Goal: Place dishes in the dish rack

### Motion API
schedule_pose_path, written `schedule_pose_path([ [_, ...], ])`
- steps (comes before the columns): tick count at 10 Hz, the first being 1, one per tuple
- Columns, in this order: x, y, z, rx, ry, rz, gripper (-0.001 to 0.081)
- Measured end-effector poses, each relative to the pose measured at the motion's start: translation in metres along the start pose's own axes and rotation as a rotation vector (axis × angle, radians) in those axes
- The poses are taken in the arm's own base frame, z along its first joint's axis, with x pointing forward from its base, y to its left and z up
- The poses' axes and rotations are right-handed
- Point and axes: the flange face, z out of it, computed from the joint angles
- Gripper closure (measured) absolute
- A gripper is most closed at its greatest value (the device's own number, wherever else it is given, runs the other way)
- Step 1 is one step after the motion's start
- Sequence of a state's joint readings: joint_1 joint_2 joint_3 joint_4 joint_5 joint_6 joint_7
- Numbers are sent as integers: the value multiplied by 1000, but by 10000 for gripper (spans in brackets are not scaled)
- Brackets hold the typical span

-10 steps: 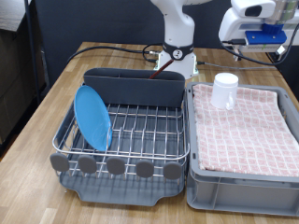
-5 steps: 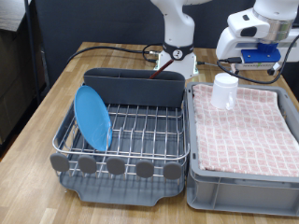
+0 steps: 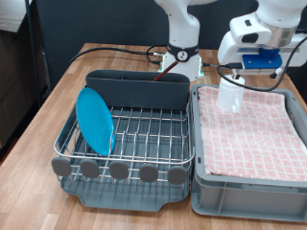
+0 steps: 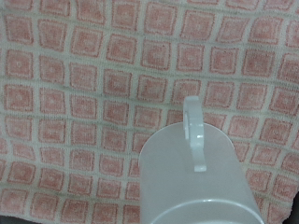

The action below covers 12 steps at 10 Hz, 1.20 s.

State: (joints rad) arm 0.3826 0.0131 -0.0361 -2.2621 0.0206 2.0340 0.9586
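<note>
White mug (image 3: 230, 94) on pink cloth (image 3: 251, 129) | tool (image 3: 257, 72) above, grip unclear | plate (image 3: 95, 121) racked (image 3: 125, 134)

Even, soft light from above is flooding the exterior view, so the pale wooden bench (image 3: 48, 105) is showing clear grain while only faint shadows are gathering under the silver wire dish rack (image 3: 134, 134) and behind the round bright-blue plate (image 3: 95, 120). The small white mug (image 3: 230, 95) is glowing nearly blown-out against the pink checked cloth (image 3: 251, 129), and the dark corner at the exterior view's top left is sinking into murk. In the wrist view the mug (image 4: 196, 182) is appearing fairly sharp, its edges clear, while the cloth (image 4: 84, 84) is looking slightly blurred and washed.
</note>
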Motion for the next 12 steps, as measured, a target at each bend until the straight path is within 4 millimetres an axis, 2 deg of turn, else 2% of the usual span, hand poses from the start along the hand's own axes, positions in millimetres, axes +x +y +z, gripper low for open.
schedule_pose_path([
  [12,13,2,67,-18,-72,16,3],
])
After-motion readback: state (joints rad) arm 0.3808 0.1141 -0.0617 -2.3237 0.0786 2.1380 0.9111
